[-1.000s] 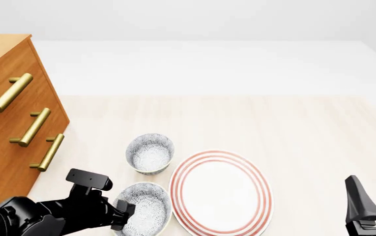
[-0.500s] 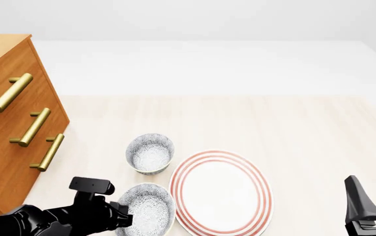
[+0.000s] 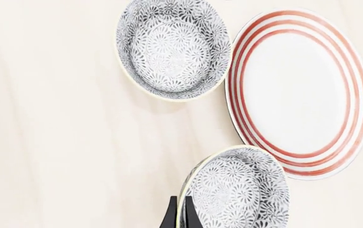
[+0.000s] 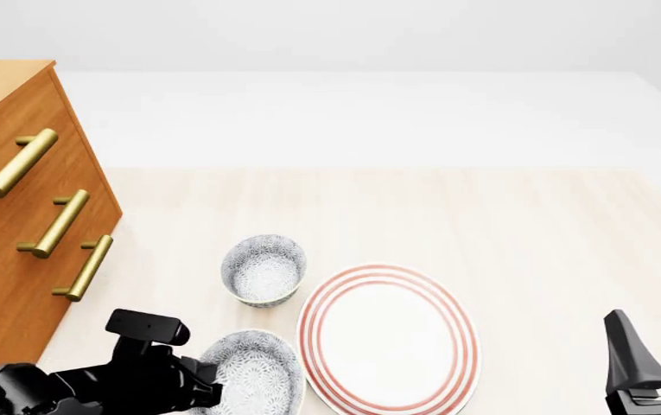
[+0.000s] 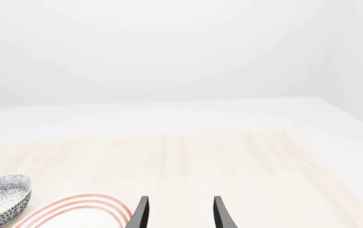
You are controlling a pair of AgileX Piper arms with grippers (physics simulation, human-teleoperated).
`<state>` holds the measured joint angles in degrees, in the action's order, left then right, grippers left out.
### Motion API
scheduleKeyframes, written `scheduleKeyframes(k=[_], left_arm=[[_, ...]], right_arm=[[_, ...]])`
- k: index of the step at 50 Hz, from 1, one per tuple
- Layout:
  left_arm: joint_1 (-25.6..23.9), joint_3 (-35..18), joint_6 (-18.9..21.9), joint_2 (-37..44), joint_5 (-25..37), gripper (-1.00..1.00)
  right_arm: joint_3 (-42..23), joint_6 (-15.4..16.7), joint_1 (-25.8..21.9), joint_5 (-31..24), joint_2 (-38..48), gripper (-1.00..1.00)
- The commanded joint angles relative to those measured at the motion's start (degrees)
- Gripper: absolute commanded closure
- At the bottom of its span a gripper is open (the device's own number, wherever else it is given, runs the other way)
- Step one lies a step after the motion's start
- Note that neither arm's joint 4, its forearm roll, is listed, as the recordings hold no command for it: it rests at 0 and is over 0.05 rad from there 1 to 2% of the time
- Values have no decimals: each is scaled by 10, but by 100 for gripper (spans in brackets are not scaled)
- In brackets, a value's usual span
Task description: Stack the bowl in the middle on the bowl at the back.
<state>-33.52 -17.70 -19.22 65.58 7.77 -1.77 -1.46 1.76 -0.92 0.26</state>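
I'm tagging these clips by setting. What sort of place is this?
Likely a simulated home dining or kitchen area: a pale wooden table, a wooden dresser with brass handles, two speckled bowls and a red-ringed plate, before bare white walls.

Both bowls wear the same print: dark grey floral bursts crowded on white. The bowl in the middle (image 3: 238,190) has a cream rim, and the bowl at the back (image 3: 172,47) has a paler centre with a cream edge too. The plate (image 4: 388,337) is plain white with three thin red rings near its rim. The table (image 4: 515,233) is pale, washed-out wood grain, and the cabinet (image 4: 8,225) is warm orange-brown wood with brass-gold handles. The left gripper (image 3: 177,216) is black, glossy perhaps, though little of it shows. The right gripper (image 5: 177,213) is black as well.
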Motion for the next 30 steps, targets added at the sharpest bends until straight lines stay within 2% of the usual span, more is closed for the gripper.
scheduleKeyframes(k=[1,19,27,30], left_arm=[[-12,-32,1,-98,117,100],[-60,-124,-23,-219,293,100],[-86,-153,-34,-249,343,100],[-110,-172,-43,-254,364,100]], right_arm=[[0,2,-1,-1,-1,-100],[1,0,1,1,0,-100],[1,-1,2,1,-1,-100],[1,-4,3,1,-1,-100]])
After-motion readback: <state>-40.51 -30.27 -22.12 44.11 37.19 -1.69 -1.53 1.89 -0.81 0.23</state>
